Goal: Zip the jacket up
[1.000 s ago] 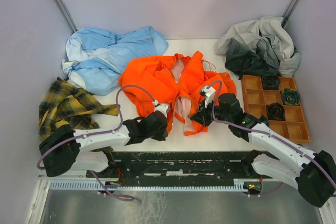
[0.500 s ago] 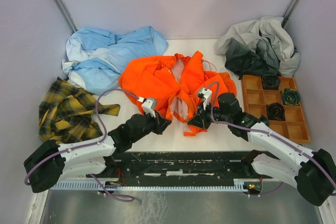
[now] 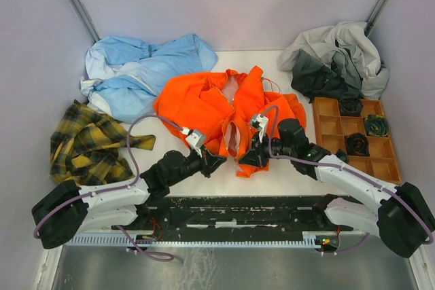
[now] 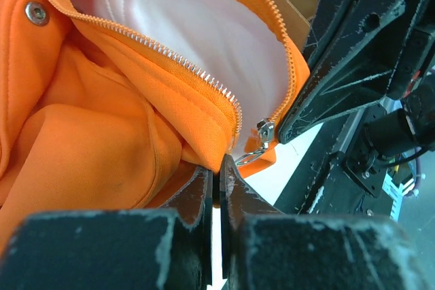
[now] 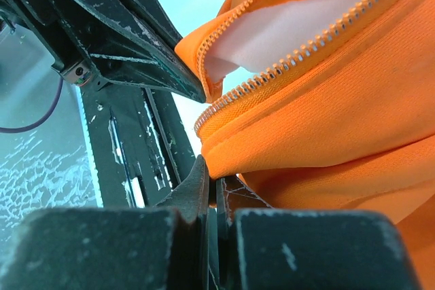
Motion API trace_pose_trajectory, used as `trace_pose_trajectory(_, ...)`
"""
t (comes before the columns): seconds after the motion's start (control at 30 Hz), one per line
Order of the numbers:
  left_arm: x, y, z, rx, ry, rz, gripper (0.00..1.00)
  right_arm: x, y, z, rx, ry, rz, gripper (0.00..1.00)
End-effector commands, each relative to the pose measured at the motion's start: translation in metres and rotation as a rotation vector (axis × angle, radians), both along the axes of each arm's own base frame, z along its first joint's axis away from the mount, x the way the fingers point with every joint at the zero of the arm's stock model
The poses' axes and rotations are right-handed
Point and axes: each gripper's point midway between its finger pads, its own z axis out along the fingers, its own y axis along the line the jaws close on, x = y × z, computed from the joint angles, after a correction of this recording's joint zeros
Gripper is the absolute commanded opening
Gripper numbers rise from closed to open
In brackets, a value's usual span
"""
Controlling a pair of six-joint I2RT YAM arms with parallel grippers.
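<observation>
The orange jacket (image 3: pixel 204 103) lies crumpled mid-table, front open, with pale pink lining (image 3: pixel 233 134) showing. My left gripper (image 3: pixel 216 161) is shut on the left front's bottom hem (image 4: pixel 204 137), just under the zipper teeth (image 4: pixel 156 49). The metal slider and its pull (image 4: pixel 262 135) hang beside it. My right gripper (image 3: pixel 247 159) is shut on the right front's bottom hem (image 5: pixel 285 147), below its teeth (image 5: pixel 319 42). The two grippers sit close together, tips nearly facing. In the right wrist view the left gripper's fingers (image 5: pixel 136 39) show close ahead.
A light blue garment (image 3: pixel 139 73) lies back left and a yellow plaid shirt (image 3: pixel 92 140) at the left. A grey and dark clothing heap (image 3: pixel 336 59) sits back right, above a brown compartment tray (image 3: pixel 327 127) holding dark rolled items. The black base rail (image 3: pixel 231 212) runs along the near edge.
The left arm swung its elbow out to the left and its gripper rose and moved slightly right. The right gripper moved left, bringing the two front edges closer.
</observation>
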Motion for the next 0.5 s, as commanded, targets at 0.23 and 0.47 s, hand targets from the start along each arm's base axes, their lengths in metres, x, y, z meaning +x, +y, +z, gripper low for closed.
trace_pose_trajectory(0.23, -0.013, -0.022, 0.049, -0.092, -0.203, -0.167, 0.03, -0.005, 0.021, 0.025, 0.091, -0.058, 0.104, 0.00)
trace_pose_trajectory(0.47, -0.014, -0.023, 0.048, -0.090, -0.202, -0.181, 0.03, -0.008, 0.022, 0.022, 0.079, -0.066, 0.118, 0.00)
